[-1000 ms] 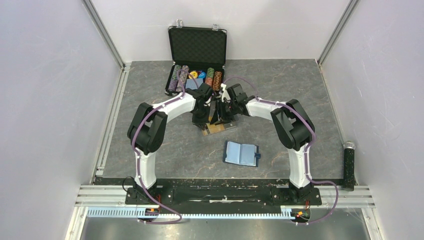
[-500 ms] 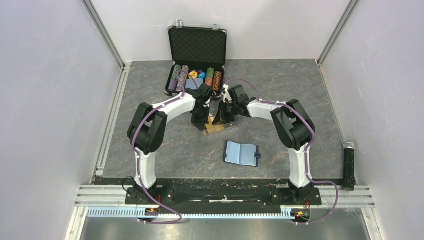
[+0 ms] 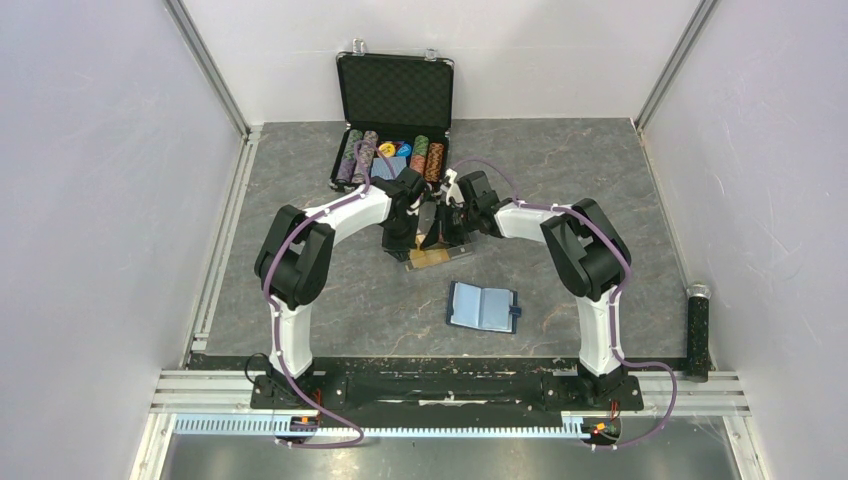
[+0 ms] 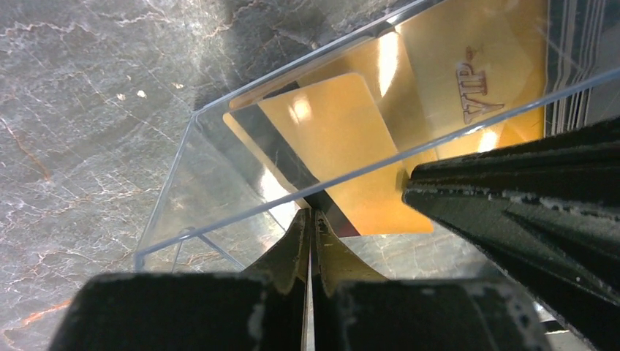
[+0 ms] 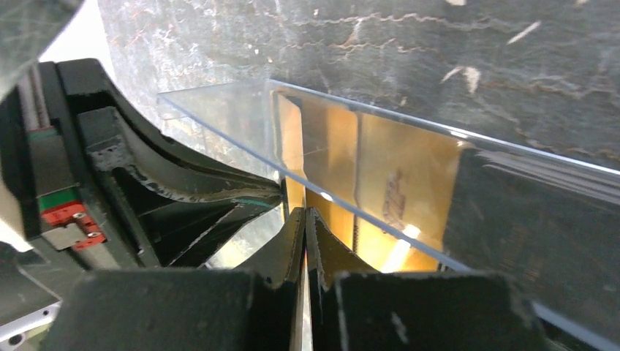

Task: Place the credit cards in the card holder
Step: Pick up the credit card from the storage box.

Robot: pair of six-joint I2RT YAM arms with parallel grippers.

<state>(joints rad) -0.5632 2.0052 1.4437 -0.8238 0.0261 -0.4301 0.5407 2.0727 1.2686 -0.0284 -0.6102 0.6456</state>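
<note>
A clear plastic tray (image 3: 452, 254) holds several gold-orange credit cards (image 4: 468, 66). Both grippers reach down into it from opposite sides. My right gripper (image 5: 304, 212) is shut on the edge of a gold card (image 5: 291, 146), which stands tilted in the tray and also shows in the left wrist view (image 4: 343, 139). My left gripper (image 4: 311, 213) is shut, its tips against that card's dark lower edge just inside the tray's wall (image 4: 219, 219). I cannot tell whether anything is between its jaws. The navy card holder (image 3: 482, 307) lies open nearer the arm bases, apart from both grippers.
An open black briefcase (image 3: 393, 95) with poker chips and a blue deck stands behind the tray. A black cylinder (image 3: 697, 335) lies at the right front edge. White walls close in the table's left, back and right.
The right gripper has shifted slightly towards the left gripper over the tray. The tray and the card holder have stayed put.
</note>
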